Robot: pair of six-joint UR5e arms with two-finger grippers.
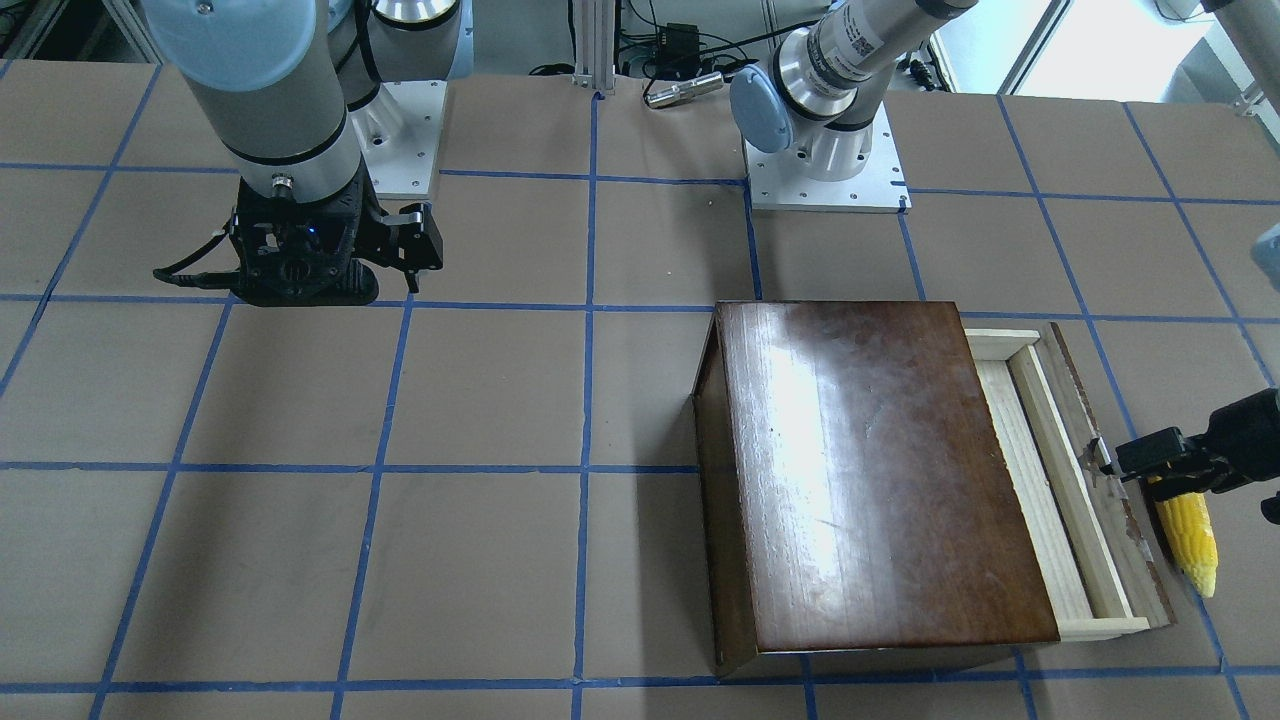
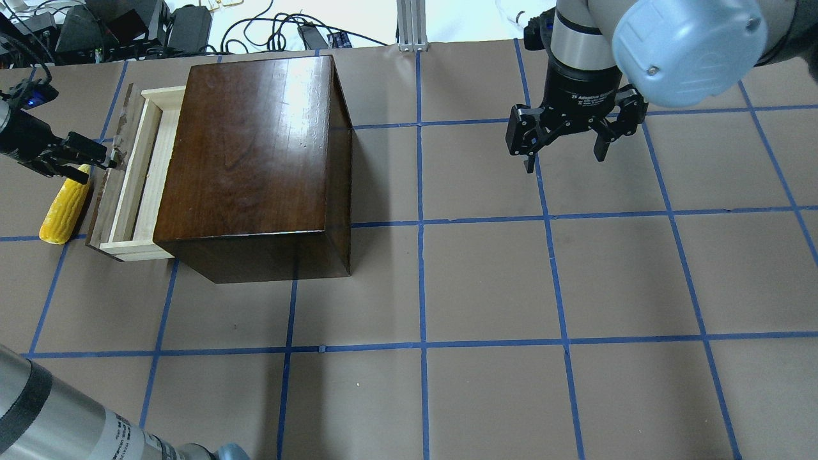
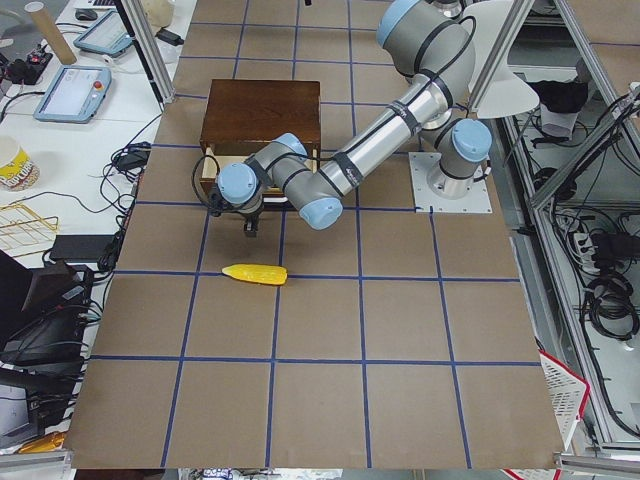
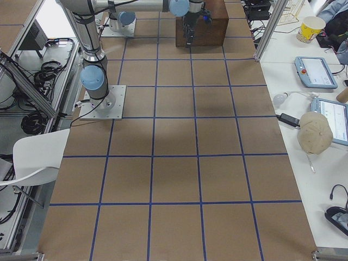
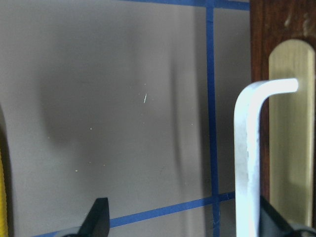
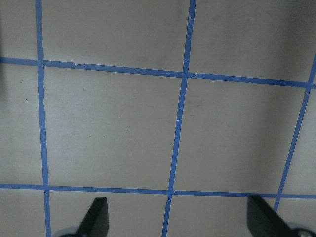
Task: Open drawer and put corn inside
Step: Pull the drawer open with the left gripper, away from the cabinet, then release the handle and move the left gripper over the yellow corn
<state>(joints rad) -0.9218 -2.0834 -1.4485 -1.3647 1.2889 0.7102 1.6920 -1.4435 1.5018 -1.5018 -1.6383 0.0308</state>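
Though the drawer (image 2: 146, 172) stands only partway out of the box (image 2: 255, 147), the opening looks to me roughly half done. The corn (image 2: 64, 203) lies on the table (image 2: 486, 281) just beside the drawer's dark front, not yet picked up. The left gripper (image 2: 105, 156) sits at the handle (image 5: 245, 163), fingers spread wide with the bar between them, clamping nothing. The right gripper (image 2: 565, 150) hangs spread and empty, well apart from the box. What's left, I'd say: perhaps pull further, then grasp the corn and set it inside.

One corn (image 2: 64, 203), one drawer (image 2: 137, 185), one wooden box (image 2: 255, 147), one left pincer (image 2: 110, 160), one right pincer (image 2: 565, 161)
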